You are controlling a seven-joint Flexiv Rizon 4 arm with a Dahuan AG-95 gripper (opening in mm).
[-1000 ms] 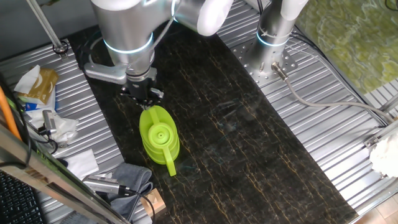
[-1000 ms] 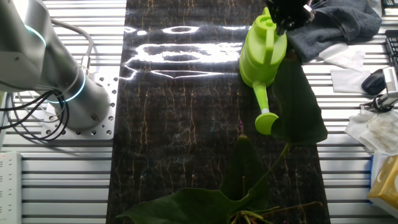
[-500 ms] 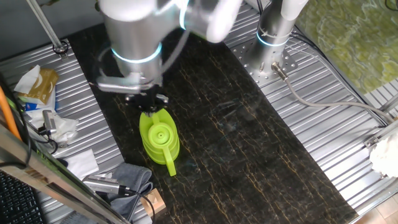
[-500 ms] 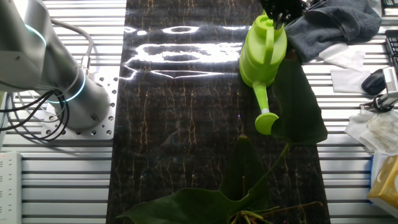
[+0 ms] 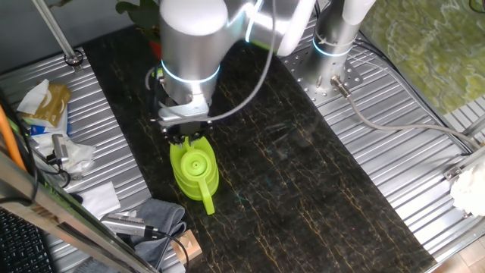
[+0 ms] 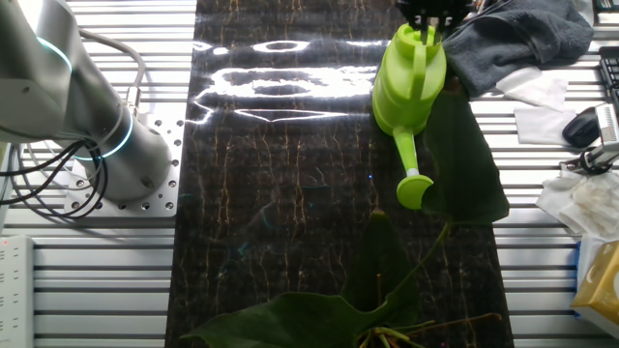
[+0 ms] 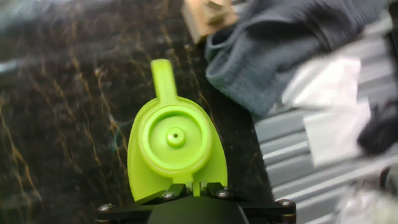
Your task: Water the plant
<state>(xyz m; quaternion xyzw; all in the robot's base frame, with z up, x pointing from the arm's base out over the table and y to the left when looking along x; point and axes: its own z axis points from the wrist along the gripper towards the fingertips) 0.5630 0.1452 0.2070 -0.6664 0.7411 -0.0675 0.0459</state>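
While the arm [image 5: 197, 53] fills the upper middle of one fixed view, its gripper [image 5: 188, 139] hangs just above the spout end of a lime-green watering can [image 5: 194, 168] that stands on the dark marbled mat [image 5: 303, 182] at centre left, handle pointing toward the lower edge of the frame; the fingers are hidden against the can's spout end, so I cannot tell whether they are spread or pinching. At the top of this frame, behind the arm, a bit of the plant [image 5: 140, 11] shows as dark leaves with a sliver of red-orange pot beside the arm. A grey cloth [image 5: 159, 216] lies at lower left, just beside the can's handle, and crumpled paper and packaging [image 5: 45, 102] sit on the ribbed metal table [image 5: 394, 144] at the left edge. Seen from the other fixed view, the gripper [image 6: 433, 12] is at the top edge, right over the can's [image 6: 410, 92] top, its upper part cut off by the frame. The plant's [image 6: 387, 280] broad dark leaves fill the lower middle and rise along the right side of the can, one leaf lying just beside the spout; the pot is out of frame. The cloth [image 6: 517, 39] sits at upper right. Looking down from the hand view, the can's [image 7: 175, 149] round lid is centred, handle toward the top, and the gripper [image 7: 194, 194] at the bottom edge touches the can's spout end, its closure unclear. The cloth [image 7: 280, 43] is at upper right.
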